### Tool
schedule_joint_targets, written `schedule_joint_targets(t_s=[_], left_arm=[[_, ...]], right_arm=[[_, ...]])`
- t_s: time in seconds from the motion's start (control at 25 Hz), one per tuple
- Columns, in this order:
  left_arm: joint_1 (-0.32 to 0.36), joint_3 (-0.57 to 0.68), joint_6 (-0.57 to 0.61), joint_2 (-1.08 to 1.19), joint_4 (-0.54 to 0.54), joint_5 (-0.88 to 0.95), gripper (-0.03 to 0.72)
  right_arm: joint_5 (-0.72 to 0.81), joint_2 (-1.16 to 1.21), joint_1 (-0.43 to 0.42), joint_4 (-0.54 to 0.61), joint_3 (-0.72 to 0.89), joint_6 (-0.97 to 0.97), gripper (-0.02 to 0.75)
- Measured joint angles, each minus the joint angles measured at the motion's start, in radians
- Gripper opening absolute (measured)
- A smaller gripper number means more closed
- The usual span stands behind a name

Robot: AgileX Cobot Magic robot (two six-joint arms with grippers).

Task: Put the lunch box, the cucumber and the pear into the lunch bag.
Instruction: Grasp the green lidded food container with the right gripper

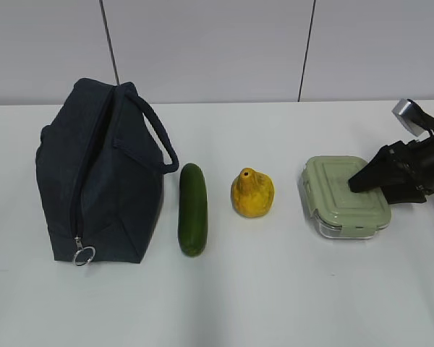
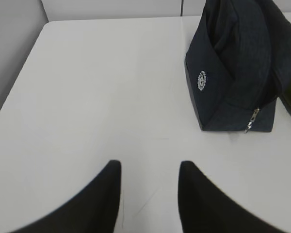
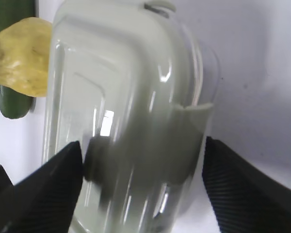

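Observation:
The dark navy lunch bag (image 1: 101, 181) stands at the left, its silver ring pull (image 1: 84, 255) low at the front. Right of it lie the green cucumber (image 1: 192, 210) and the yellow pear (image 1: 252, 194). The lunch box (image 1: 343, 195) with its sage-green lid rests on the table at the right. My right gripper (image 1: 358, 184) is open over the box. In the right wrist view its fingers (image 3: 141, 155) straddle the lunch box (image 3: 126, 97), with a small gap at the right finger. My left gripper (image 2: 149, 167) is open and empty over bare table, left of the lunch bag (image 2: 233, 73).
The white table (image 1: 275, 303) ends at a pale wall behind. The bag's padded loop handle (image 1: 159, 134) arches toward the cucumber. In the right wrist view the pear (image 3: 22, 60) and the cucumber (image 3: 9, 104) show beyond the box.

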Motion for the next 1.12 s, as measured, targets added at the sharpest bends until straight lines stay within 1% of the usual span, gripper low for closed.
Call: schedule_joint_targets(t_s=[0.52, 0.76, 0.88, 1.12], left_arm=[[0.0, 0.0, 0.0, 0.0, 0.0, 0.0, 0.239], [0.0, 0.0, 0.0, 0.0, 0.0, 0.0, 0.239], [0.0, 0.0, 0.0, 0.0, 0.0, 0.0, 0.239], [0.0, 0.0, 0.0, 0.0, 0.0, 0.0, 0.239]], right_arm=[[0.002, 0.002, 0.0, -0.002, -0.005, -0.024, 0.586], [0.01, 0.002, -0.002, 0.002, -0.005, -0.024, 0.497], [0.017, 0.002, -0.002, 0.005, -0.007, -0.024, 0.466], [0.023, 0.002, -0.002, 0.007, -0.007, -0.022, 0.449]])
